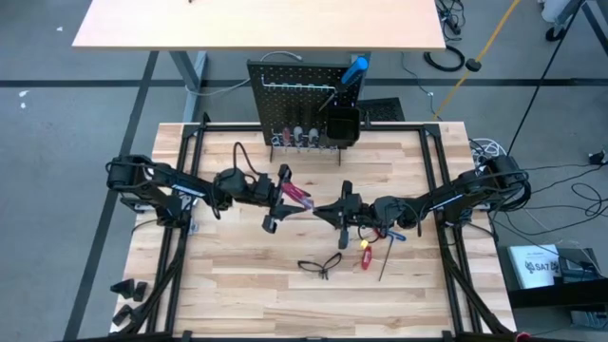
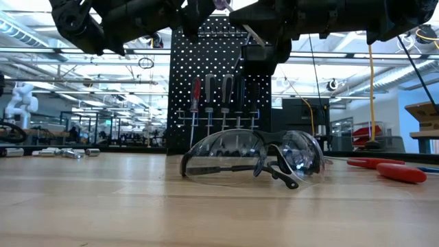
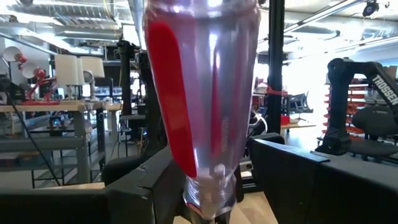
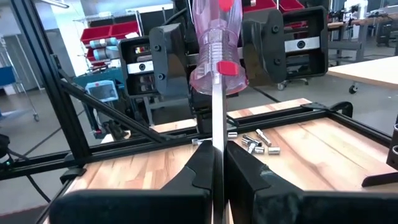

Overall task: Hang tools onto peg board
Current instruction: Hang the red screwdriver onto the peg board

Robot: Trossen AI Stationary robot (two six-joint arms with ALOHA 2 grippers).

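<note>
A handover is in hand above the middle of the desk, in front of the peg board. The left gripper pinches the clear red-striped handle of a screwdriver, its fingers standing apart on either side of that handle. The right gripper meets it from the other side, its fingers pressed together on the bare steel shaft, so both arms hold the one tool, lifted clear of the desk.

Several screwdrivers already hang in a row on the board, with a blue-handled one at its upper corner. Glasses and a red-handled tool lie on the desk nearer than the grippers; small silver pieces lie off to the left.

Judged from this, one gripper must let go next, probably the right, while the other stays firm. The tool then has to be carried back to the board and lined up shaft-down with a free hook.
</note>
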